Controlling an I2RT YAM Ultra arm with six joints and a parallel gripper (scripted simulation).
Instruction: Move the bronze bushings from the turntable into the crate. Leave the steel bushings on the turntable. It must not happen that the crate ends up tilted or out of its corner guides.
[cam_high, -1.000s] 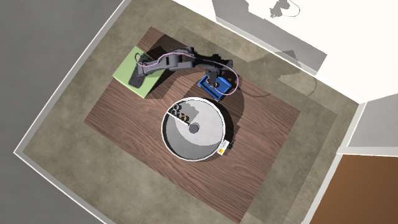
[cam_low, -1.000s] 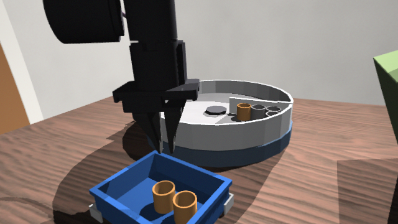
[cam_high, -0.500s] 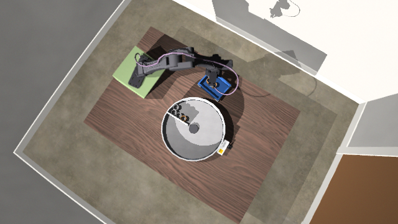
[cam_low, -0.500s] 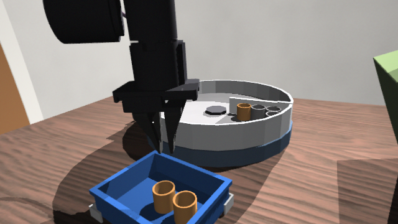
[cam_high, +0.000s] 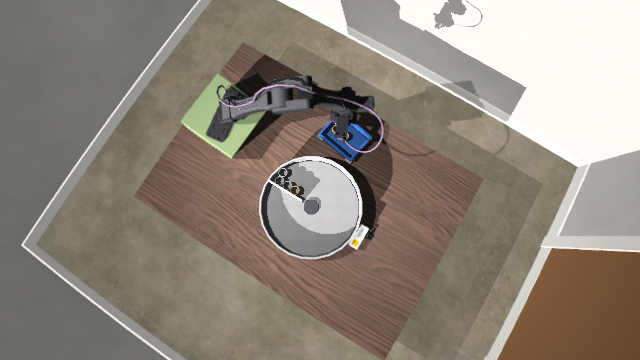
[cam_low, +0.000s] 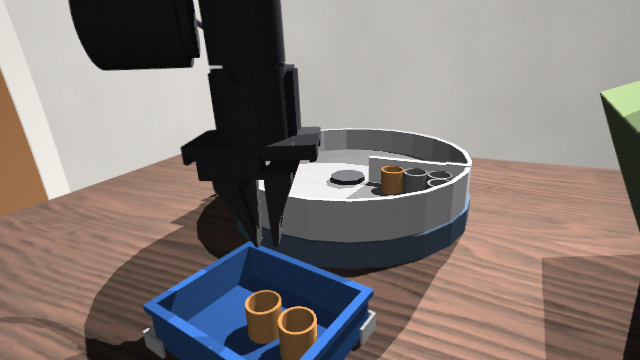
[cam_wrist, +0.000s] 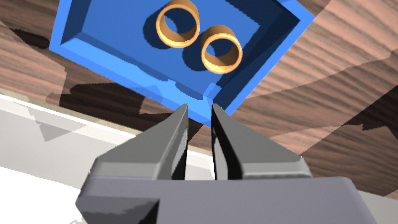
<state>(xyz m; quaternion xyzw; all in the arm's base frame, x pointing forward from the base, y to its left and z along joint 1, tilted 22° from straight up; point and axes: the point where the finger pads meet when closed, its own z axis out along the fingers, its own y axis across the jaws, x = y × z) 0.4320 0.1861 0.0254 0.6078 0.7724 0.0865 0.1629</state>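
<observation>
Two fingers of the gripper (cam_high: 342, 133) (cam_low: 267, 244) (cam_wrist: 200, 106) stand a narrow gap apart with nothing between them, pointing down by a corner of the crate's rim; whether they touch it, I cannot tell. The blue crate (cam_high: 334, 148) (cam_low: 200, 275) (cam_wrist: 125, 85) sits level near the desk's wall-side long edge, with two pale corner guides (cam_low: 367, 326) visible beside it in the exterior view. Inside, two bronze bushings (cam_high: 347, 135) (cam_low: 297, 340) (cam_wrist: 204, 56) stand upright, close together.

Above, the wrist bends down and the arm (cam_high: 285, 97) (cam_low: 242, 35) reaches back along that long edge to a green block (cam_high: 200, 112) (cam_low: 622, 102) at the short edge, near the corner it shares with the wall side. Around mid-desk is one round turntable (cam_high: 267, 240) (cam_low: 350, 220). It holds one bronze bushing (cam_high: 295, 190) (cam_low: 392, 181) and three steel bushings (cam_high: 283, 177) (cam_low: 416, 181), grouped beside its divider (cam_high: 287, 191) (cam_low: 420, 161), toward the block's short edge of the desk (cam_high: 425, 210) (cam_low: 500, 220).
</observation>
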